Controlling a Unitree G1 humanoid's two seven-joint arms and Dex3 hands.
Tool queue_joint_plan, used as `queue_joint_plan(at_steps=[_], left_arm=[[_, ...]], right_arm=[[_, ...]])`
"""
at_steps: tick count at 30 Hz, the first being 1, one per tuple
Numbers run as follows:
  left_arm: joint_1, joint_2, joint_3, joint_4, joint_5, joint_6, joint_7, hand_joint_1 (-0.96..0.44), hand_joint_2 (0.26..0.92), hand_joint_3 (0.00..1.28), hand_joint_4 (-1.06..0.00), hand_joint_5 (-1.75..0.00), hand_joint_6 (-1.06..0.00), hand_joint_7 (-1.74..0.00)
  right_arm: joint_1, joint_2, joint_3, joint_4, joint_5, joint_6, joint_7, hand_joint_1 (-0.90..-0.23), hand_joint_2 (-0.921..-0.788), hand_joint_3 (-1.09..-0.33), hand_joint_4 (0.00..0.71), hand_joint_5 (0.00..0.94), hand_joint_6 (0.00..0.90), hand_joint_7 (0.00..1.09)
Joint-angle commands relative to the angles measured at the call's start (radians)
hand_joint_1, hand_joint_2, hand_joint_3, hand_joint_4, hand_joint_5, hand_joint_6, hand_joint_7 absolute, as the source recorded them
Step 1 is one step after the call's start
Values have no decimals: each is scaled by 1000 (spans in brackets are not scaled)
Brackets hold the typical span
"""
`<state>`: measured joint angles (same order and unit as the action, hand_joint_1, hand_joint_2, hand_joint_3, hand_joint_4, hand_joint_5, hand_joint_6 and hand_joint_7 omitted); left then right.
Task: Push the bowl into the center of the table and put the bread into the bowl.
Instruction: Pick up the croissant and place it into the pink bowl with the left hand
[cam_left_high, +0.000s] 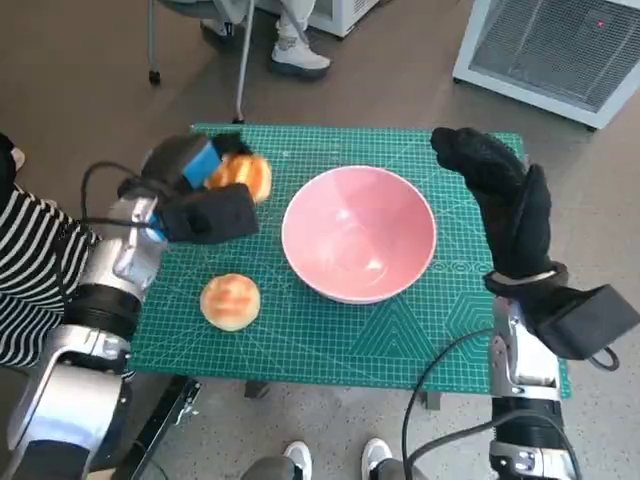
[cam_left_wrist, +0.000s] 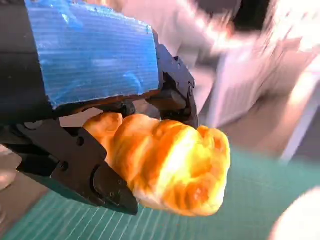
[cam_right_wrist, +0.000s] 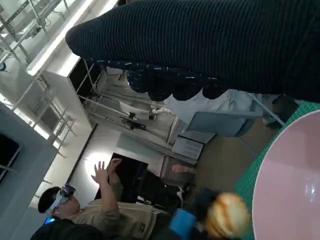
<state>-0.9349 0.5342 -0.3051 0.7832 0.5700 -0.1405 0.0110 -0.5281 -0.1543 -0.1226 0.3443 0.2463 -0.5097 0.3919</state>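
Bread (cam_left_wrist: 170, 167) between black fingers (cam_left_wrist: 172, 92)

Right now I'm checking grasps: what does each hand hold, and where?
Left hand grips a bread roll by one end; right hand holds nothing.

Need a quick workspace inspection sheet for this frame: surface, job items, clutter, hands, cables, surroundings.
Surface: small table under a green gridded cutting mat.
Job's things: pink round bowl upright, empty, near the mat's centre; golden ridged bread roll held off the mat by the left hand; second round golden bun lying on the mat, left of the bowl.
Clutter: nothing seen.
Hands: left hand grips the ridged roll; right hand in a black knitted glove holds nothing, beside the bowl's right side; it touches nothing.
Cables: black cable looping by the right forearm; another by the left forearm.
Surroundings: white slatted unit on the floor, a person's shoes beyond the table, a seated person in the right wrist view.
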Motion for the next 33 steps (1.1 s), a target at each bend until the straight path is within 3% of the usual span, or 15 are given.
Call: queue_joint_plan(at_steps=[1, 9, 15, 29, 33], left_arm=[[53, 11, 45, -182, -31, 5, -19, 1, 920, 44, -773, -1071, -593, -1196], [114, -24, 65, -449, -40, 23, -60, 1, 920, 33, -794, -1039, -598, -1204], [128, -71, 37, -552, -18, 38, -96, 1, 920, 33, -803, -1042, -590, -1196], [79, -160, -60, -369, 10, -80, -130, 0, 920, 16, -832, -1030, -606, -1154], [62, -190, -80, -290, -4, -100, -171, 0, 920, 90, -746, -1113, -517, -1251]], right_arm=[[30, -7, -10, 4, 21, 22, 13, -816, -921, -762, 247, 13, 19, 623], [35, -7, -9, -4, 24, 25, 14, -817, -921, -763, 247, 11, 19, 620], [38, -7, -10, -1, 25, 24, 14, -817, -921, -764, 247, 10, 18, 620], [56, -8, -13, -19, 26, 27, 11, -813, -921, -765, 247, 8, 17, 622], [65, -9, -14, -33, 24, 29, 6, -822, -921, -762, 249, 9, 17, 621]])
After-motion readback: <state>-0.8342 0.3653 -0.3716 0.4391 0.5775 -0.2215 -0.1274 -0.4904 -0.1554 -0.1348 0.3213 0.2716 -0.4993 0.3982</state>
